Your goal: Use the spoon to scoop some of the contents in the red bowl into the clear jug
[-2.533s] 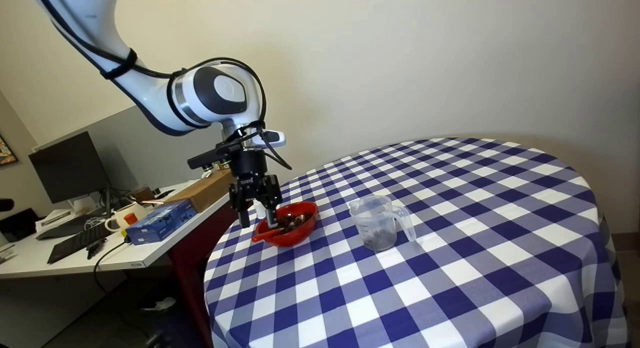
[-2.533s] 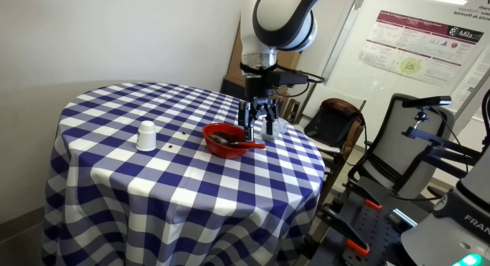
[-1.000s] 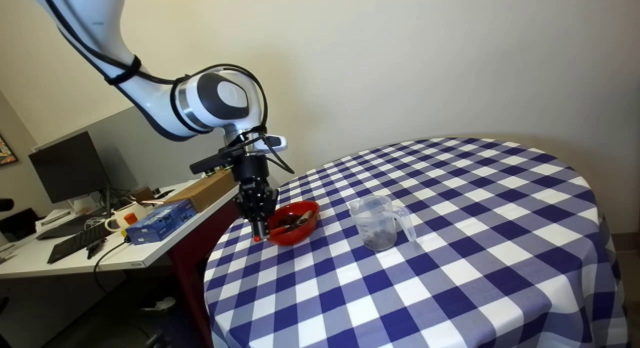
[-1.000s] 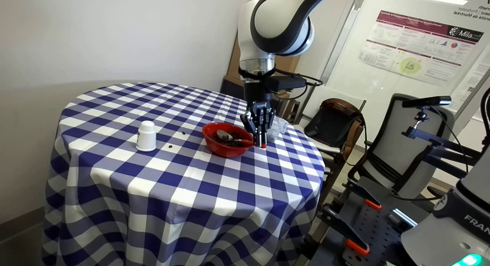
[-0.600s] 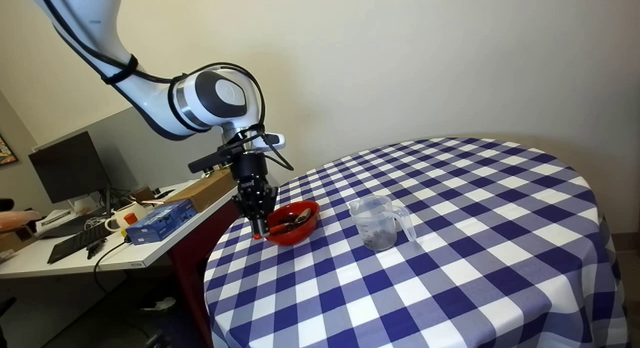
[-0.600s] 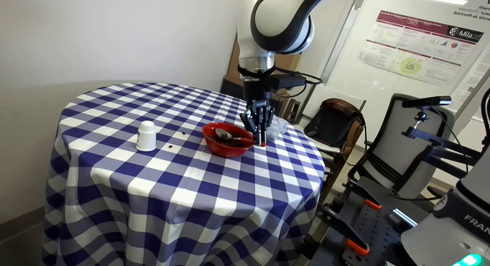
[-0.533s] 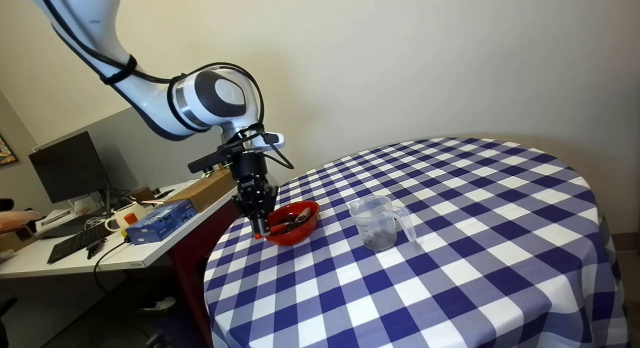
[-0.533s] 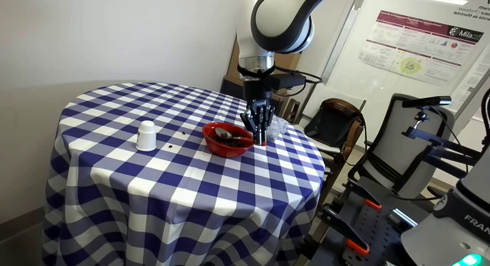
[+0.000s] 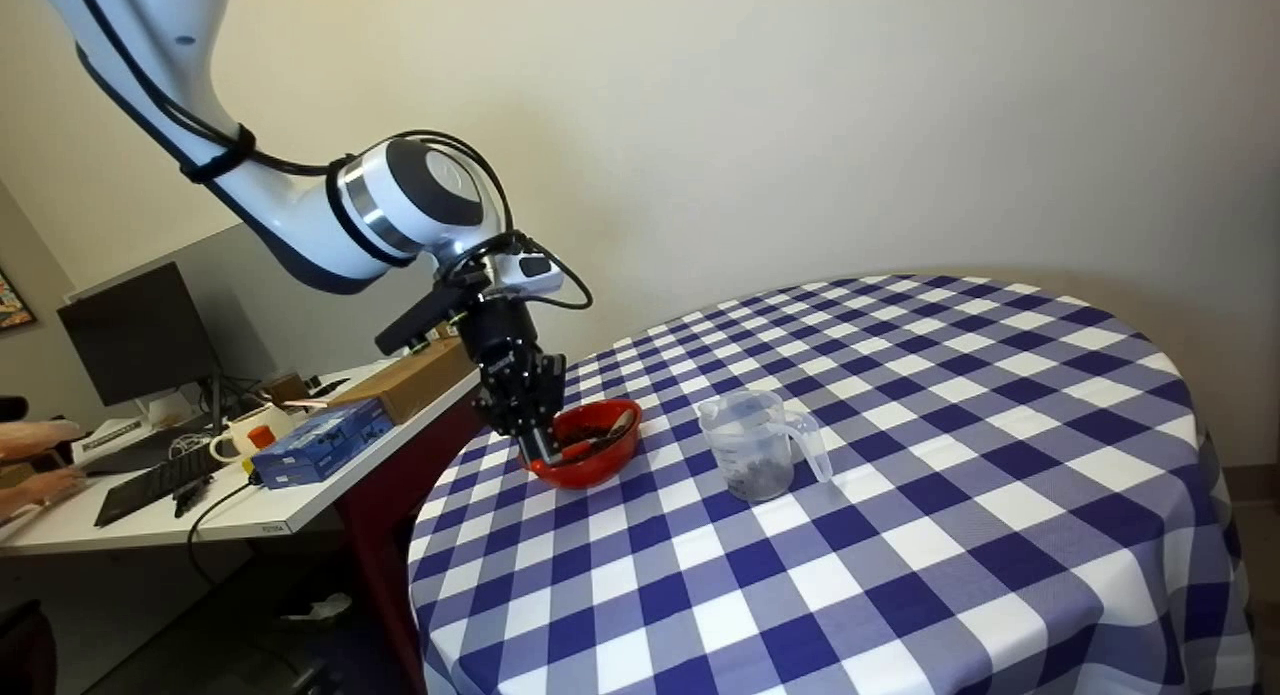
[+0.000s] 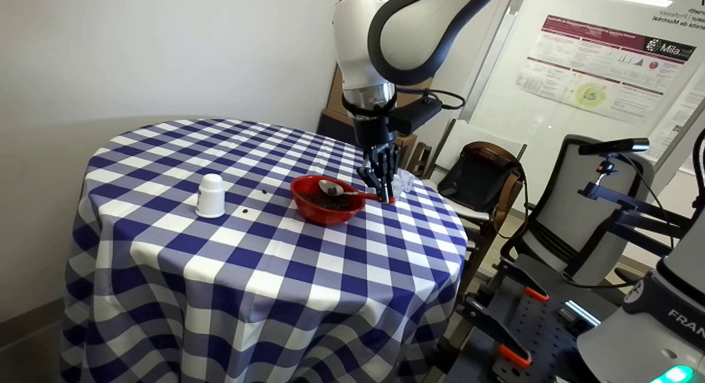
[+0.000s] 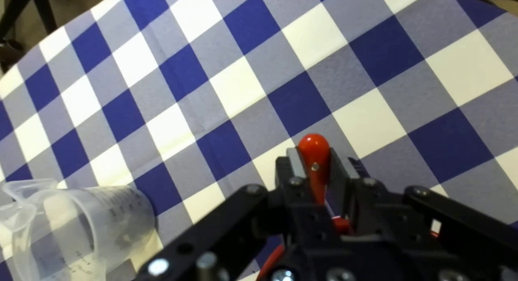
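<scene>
In an exterior view, the gripper (image 10: 386,198) clamps the spoon (image 10: 363,195) over the contents (image 10: 332,204) of the red bowl (image 10: 329,215). In an exterior view, the bowl sits near the table's (image 9: 960,560) left edge, the clear jug (image 9: 748,441) farther in. Wrist view: fingertips (image 11: 296,163) pinch the red handle (image 11: 315,151).

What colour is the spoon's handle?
The spoon's handle is bright red; it shows best in the wrist view.
</scene>
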Motion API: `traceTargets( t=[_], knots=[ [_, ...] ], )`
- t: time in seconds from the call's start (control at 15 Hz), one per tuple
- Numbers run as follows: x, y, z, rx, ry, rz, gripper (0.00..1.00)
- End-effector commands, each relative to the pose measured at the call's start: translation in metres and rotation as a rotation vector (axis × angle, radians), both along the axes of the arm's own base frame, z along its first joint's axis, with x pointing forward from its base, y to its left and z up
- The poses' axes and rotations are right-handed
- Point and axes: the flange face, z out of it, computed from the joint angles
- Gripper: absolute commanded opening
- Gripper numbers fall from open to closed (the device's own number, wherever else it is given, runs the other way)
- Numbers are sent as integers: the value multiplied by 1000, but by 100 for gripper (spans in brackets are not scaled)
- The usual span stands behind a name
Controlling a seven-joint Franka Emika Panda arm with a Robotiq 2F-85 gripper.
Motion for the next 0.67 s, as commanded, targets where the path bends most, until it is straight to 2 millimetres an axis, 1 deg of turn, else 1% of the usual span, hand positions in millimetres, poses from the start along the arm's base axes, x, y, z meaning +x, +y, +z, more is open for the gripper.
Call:
traceTargets(
  t=[0.0,0.6],
  knots=[
    [-7,0,9,-123,-9,49,10],
    [-13,15,23,-285,-46,169,10]
  ],
)
